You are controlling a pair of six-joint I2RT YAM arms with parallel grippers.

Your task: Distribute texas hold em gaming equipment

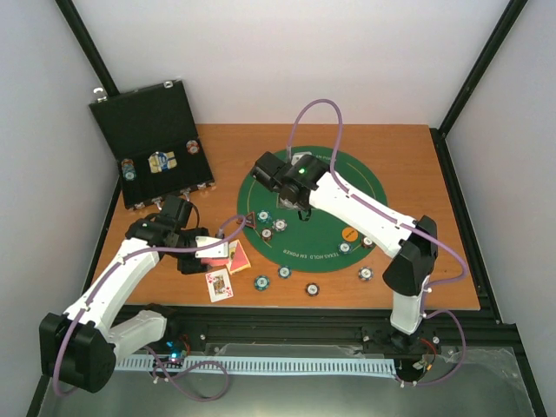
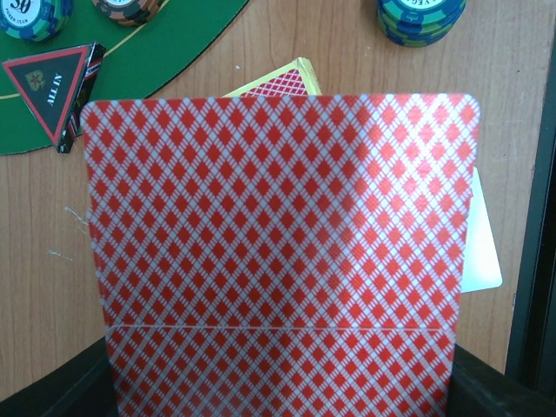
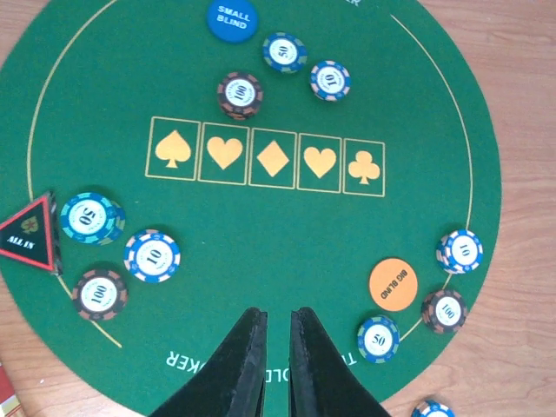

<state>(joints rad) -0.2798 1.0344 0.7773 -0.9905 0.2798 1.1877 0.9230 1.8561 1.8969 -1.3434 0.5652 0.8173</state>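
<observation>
My left gripper (image 1: 211, 249) is shut on a red-backed playing card (image 2: 278, 252) that fills the left wrist view and hides the jaws. Under it lie a red-backed deck (image 2: 282, 82) and a white card (image 2: 483, 252). One face-up card (image 1: 219, 284) lies on the wood. My right gripper (image 3: 276, 311) hovers over the green poker mat (image 3: 269, 226), fingers nearly together and empty. On the mat are several chips, such as a "10" chip (image 3: 152, 255), a blue small blind button (image 3: 232, 19), an orange big blind button (image 3: 393, 284) and a dark triangular all-in marker (image 3: 28, 233).
An open black case (image 1: 152, 143) with chips and cards stands at the back left. Four chips, one of them (image 1: 285, 272), lie on the wood in front of the mat. The table's near edge runs just in front of the face-up card.
</observation>
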